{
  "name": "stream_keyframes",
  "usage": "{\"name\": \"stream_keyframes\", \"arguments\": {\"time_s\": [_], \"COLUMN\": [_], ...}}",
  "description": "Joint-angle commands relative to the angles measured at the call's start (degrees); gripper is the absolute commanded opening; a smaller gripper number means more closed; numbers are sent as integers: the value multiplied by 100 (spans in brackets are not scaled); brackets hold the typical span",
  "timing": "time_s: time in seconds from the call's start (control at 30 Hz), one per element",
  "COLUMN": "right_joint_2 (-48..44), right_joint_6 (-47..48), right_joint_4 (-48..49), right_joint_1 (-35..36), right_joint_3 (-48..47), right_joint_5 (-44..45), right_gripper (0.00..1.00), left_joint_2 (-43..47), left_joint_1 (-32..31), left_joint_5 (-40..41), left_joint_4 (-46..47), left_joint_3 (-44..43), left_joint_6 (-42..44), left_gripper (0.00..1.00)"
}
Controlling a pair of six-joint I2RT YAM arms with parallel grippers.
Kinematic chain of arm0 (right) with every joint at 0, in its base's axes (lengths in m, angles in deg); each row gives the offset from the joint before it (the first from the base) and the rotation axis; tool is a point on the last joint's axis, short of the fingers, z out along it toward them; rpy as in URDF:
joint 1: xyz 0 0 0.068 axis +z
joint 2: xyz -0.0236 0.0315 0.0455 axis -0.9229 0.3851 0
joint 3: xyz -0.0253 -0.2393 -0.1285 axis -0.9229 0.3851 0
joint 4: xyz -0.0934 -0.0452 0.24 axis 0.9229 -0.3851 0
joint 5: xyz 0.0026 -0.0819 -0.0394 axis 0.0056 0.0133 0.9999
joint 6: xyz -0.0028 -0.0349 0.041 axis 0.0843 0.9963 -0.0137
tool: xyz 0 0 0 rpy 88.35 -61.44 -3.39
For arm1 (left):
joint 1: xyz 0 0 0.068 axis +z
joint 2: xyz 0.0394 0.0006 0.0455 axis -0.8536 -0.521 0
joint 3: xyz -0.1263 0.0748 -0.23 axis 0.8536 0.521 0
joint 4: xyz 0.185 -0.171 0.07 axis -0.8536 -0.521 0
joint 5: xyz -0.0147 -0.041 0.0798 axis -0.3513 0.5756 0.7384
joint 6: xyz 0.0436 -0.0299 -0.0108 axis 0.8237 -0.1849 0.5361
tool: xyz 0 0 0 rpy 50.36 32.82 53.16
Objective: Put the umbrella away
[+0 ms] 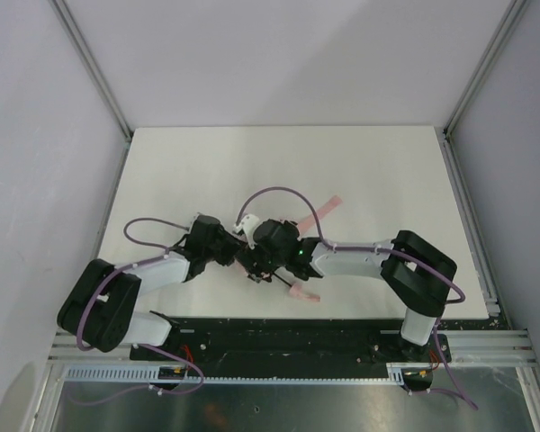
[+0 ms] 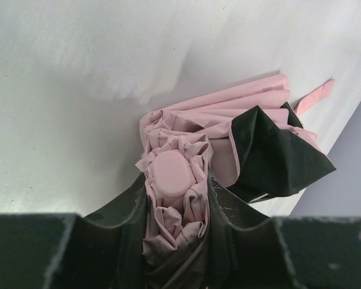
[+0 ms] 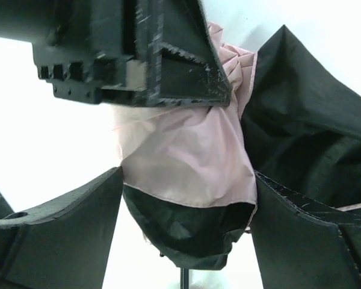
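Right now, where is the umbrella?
In the top view the umbrella lies centrally near the near edge of the table, pinched in the left claw, with the right claw open around its fabric.

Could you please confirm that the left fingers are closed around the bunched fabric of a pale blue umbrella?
Not quite: the umbrella is pale pink, not pale blue, as the left wrist view shows. The rest holds: the left fingers are closed around its bunched fabric.

One umbrella (image 2: 228,120), one left tool (image 2: 177,201), one right tool (image 3: 188,183), one table (image 1: 360,162).
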Motion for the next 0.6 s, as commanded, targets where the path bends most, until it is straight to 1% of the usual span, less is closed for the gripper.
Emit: {"name": "stream_keyframes", "arguments": {"time_s": [0.0,0.1,0.27,0.37,0.43,0.47,0.5,0.57], "right_joint_2": [65,268,672,927,1134,1250,1348,1527], "right_joint_6": [734,913,1157,1230,1189,1115,1012,800], "right_joint_4": [85,447,964,1057,976,883,740,470], "right_joint_1": [512,747,940,950,904,837,765,633], "right_joint_3": [30,31,23,-53,-117,-137,-151,-157], "right_joint_5": [1710,2072,2246,2402,2532,2517,2426,2193], "right_gripper": [83,82,81,80,77,73,65,46], "left_joint_2": [-101,-263,-457,-532,-580,-596,-604,-631], "left_joint_1": [14,14,14,18,22,22,23,18], "left_joint_5": [128,37,-31,-43,-74,-97,-112,-146], "left_joint_4": [-1185,-1420,-1660,-1738,-1771,-1784,-1790,-1808], "left_joint_3": [-184,-343,-529,-581,-616,-638,-658,-706], "left_joint_6": [308,249,232,214,218,224,223,251], "left_gripper": [0,0,0,0,0,0,0,0]}}
